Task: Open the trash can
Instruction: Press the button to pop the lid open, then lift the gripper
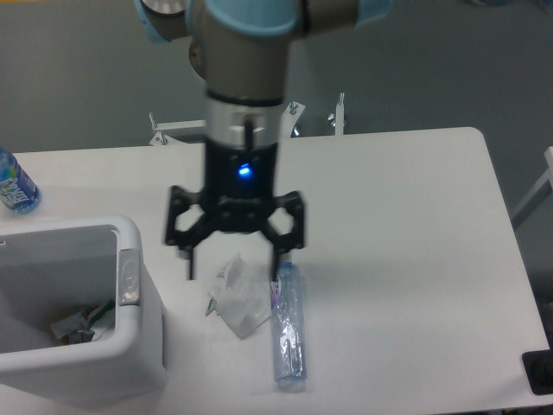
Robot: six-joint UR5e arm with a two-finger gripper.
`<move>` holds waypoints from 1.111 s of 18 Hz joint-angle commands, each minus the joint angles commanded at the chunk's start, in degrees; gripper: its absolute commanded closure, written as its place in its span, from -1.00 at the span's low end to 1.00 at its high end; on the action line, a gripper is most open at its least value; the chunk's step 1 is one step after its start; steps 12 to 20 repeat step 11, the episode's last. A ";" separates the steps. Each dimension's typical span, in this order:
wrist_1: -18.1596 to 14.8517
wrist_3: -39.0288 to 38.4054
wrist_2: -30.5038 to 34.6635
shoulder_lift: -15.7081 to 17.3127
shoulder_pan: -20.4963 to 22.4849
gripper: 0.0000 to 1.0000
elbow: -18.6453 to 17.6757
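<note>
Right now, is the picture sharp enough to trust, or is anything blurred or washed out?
In the fixed camera view, the gripper and the arm above it are smeared by motion blur; its blue light glows bright. The trash can and the bottle look reasonably sharp. The white table is evenly lit, without harsh glare and with only soft shadows.

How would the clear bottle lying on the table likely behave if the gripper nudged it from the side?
The bottle lies on its side and looks round, so it would probably roll rather than slide. It looks clear and possibly empty, so likely light and easily shoved. The crumpled wrapper beside it might block rolling toward the trash can.
</note>
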 joint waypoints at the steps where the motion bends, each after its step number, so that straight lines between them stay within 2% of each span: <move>1: 0.00 2.64 2.18 0.44 0.70 -1.00 -0.62; 4: -0.70 10.81 13.07 0.88 1.06 -1.00 -2.81; 9: -1.84 21.11 20.39 0.97 1.85 -1.00 -4.05; 11: -1.85 23.93 20.66 0.97 2.56 -1.00 -4.66; 20: -1.85 23.93 20.66 0.97 2.56 -1.00 -4.66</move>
